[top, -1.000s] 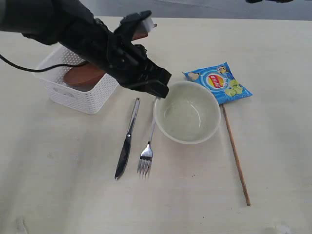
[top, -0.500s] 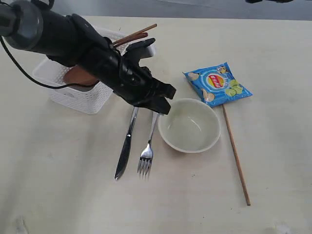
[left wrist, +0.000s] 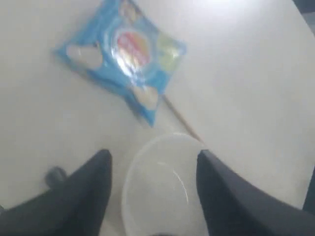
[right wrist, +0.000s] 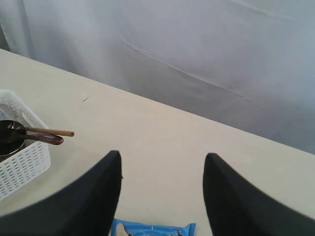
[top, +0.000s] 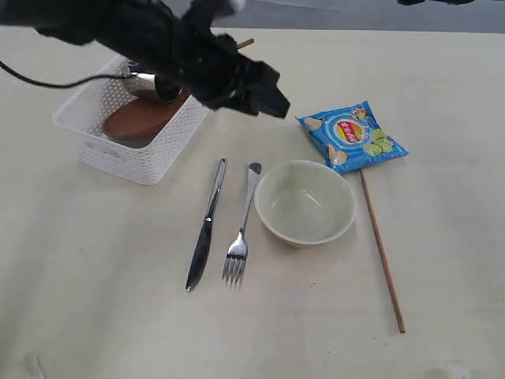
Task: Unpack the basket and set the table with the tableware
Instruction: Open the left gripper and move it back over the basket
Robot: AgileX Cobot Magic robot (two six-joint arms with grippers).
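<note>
Left gripper (top: 270,96) half open, empty, hovering clear of bowl (top: 305,203), on its basket (top: 134,162) side; bowl just beside fork (top: 239,237).

Not much room to look at tbh, it's pretty much all table (top: 95,316): a big plain cream-beige top, matte, with a few tiny dark specks and some faint scuffs near its front edge. Right behind the table's far edge hangs a pale grey-white cloth backdrop (right wrist: 197,49) with long soft creases running slantwise across it. In the exterior view that same area past the far edge only shows up as a thin grey strip (top: 331,16). Light over the table is soft and even, so the shadows on it are weak and fuzzy-edged.
</note>
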